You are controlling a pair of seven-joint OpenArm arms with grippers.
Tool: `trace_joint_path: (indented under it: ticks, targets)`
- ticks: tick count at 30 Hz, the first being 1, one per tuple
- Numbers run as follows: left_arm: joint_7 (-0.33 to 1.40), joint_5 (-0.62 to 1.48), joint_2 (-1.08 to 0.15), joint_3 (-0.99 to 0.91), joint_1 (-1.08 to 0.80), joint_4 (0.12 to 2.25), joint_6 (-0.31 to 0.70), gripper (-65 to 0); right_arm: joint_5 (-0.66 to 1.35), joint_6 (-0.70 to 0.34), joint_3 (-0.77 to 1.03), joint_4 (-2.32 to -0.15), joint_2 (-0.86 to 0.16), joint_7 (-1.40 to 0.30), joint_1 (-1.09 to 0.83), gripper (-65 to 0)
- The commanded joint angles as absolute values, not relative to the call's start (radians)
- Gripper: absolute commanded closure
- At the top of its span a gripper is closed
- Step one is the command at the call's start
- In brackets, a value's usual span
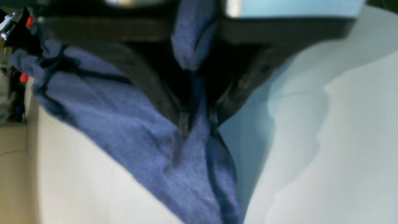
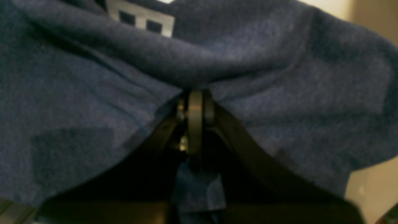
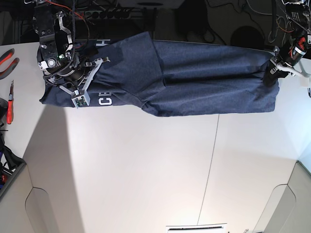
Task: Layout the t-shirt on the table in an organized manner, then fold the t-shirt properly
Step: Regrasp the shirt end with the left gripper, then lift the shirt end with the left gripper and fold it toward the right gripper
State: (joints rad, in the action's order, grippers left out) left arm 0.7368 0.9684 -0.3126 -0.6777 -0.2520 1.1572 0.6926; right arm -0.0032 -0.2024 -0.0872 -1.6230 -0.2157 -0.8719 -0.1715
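Note:
The dark navy t-shirt [image 3: 194,80] is stretched sideways between my two grippers over the far part of the white table [image 3: 146,170]. It is folded over itself, with bits of white lettering [image 3: 104,99] showing at its left end. My right gripper [image 3: 97,63] is shut on the shirt's left end; the right wrist view shows its fingertips [image 2: 196,96] pinched into bunched cloth [image 2: 93,93]. My left gripper [image 3: 270,74] is shut on the right end; the left wrist view shows its fingertips [image 1: 197,124] clamped on a fold of the shirt [image 1: 124,124] above the table [image 1: 311,155].
Red-handled tools [image 3: 7,58] and a screwdriver [image 3: 9,109] lie at the table's left edge. Cables and equipment [image 3: 218,19] run behind the far edge. A thin dark seam [image 3: 211,155] crosses the table. A white object [image 3: 197,228] sits at the near edge.

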Motion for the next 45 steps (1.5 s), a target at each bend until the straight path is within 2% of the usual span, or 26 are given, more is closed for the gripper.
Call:
trace_joint_path:
  ticks: [1, 5, 13, 16, 24, 35, 45]
  targets:
    - [0.723, 1.017, -0.33, -0.682, -0.249, 1.169, 0.698, 0.0, -0.015, -0.199, -0.083, -1.623, -0.224, -0.905, -0.172, 0.0]
    - [0.759, 1.141, -0.33, -0.682, -0.249, 1.174, 0.698, 0.0, -0.015, -0.199, -0.083, -1.623, -0.224, -0.905, -0.172, 0.0]
    - [1.03, 1.484, -0.321, -0.682, -0.247, 1.196, 0.698, 0.0, -0.014, -0.199, -0.083, -1.624, -0.224, -0.91, -0.141, 0.0]
    - [1.114, 1.484, -0.296, -0.682, -0.247, 1.244, 0.698, 0.0, -0.014, -0.199, -0.083, -1.624, -0.224, -0.913, -0.128, 0.0]
    - [1.143, 1.484, -0.196, -0.651, -0.247, 1.387, 0.698, 0.0, 0.012, -0.198, -0.083, -1.67, -0.224, -0.915, -0.12, 0.0]
    - [1.149, 1.484, -0.176, -0.37, -0.239, 1.409, 0.698, 0.0, 0.034, -0.198, -0.082, -1.917, -0.224, -0.94, -0.12, 0.0]
    - [1.178, 1.484, -0.11, -0.27, -0.194, 1.457, 0.698, 0.0, 0.034, -0.186, -0.082, -1.954, -0.224, -0.939, -0.12, 0.0]
